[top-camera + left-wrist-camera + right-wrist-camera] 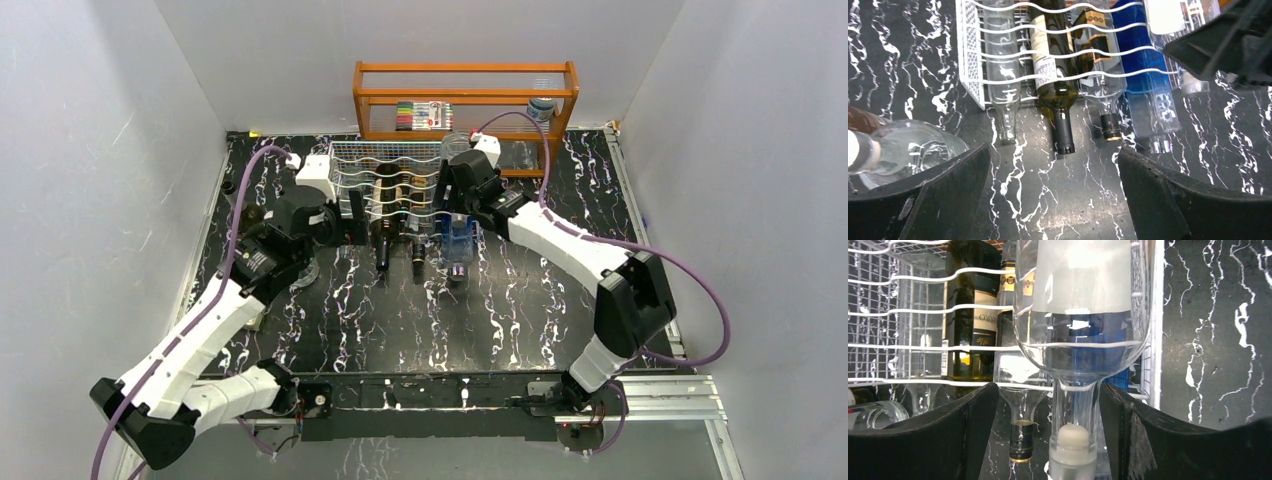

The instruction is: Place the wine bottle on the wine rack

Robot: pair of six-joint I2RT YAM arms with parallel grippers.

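One wine rack [350, 165], five bottles [1058, 75] in it, one clear bottle [918, 147] outside, one orange shelf [465, 68], two arms [200, 340].
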